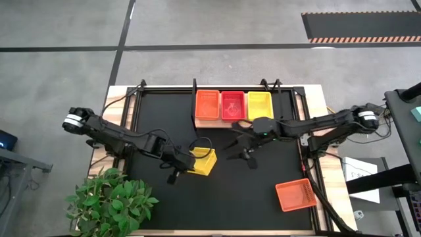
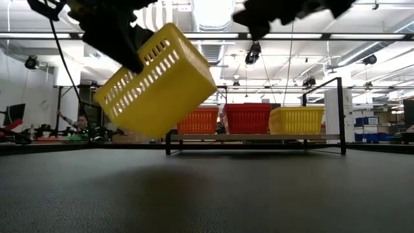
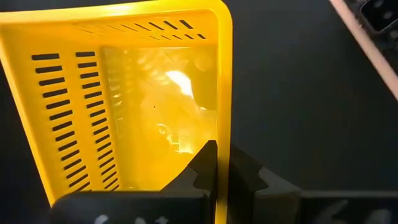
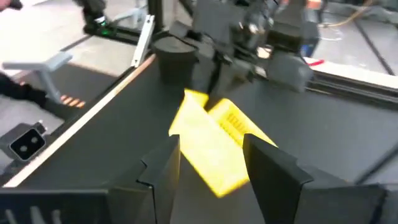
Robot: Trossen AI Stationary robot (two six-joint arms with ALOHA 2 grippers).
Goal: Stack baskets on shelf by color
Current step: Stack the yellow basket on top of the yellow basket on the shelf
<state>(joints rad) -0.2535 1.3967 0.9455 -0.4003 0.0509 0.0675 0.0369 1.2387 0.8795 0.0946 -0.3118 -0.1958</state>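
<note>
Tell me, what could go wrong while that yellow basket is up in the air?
The left gripper pinches only one wall of the tilted yellow basket, so it might slip or swing. The open right gripper hovers close by, so the arms could bump. The shelf already holds three baskets, so stacking may knock them.

**Both my arms reach toward mid-frame**

In the high view my left arm runs from the left edge toward the centre, its left gripper clamped on the rim of a tilted yellow basket held clear of the surface. My right arm stretches in from the right edge; the right gripper hangs with fingers spread, holding nothing.
</note>
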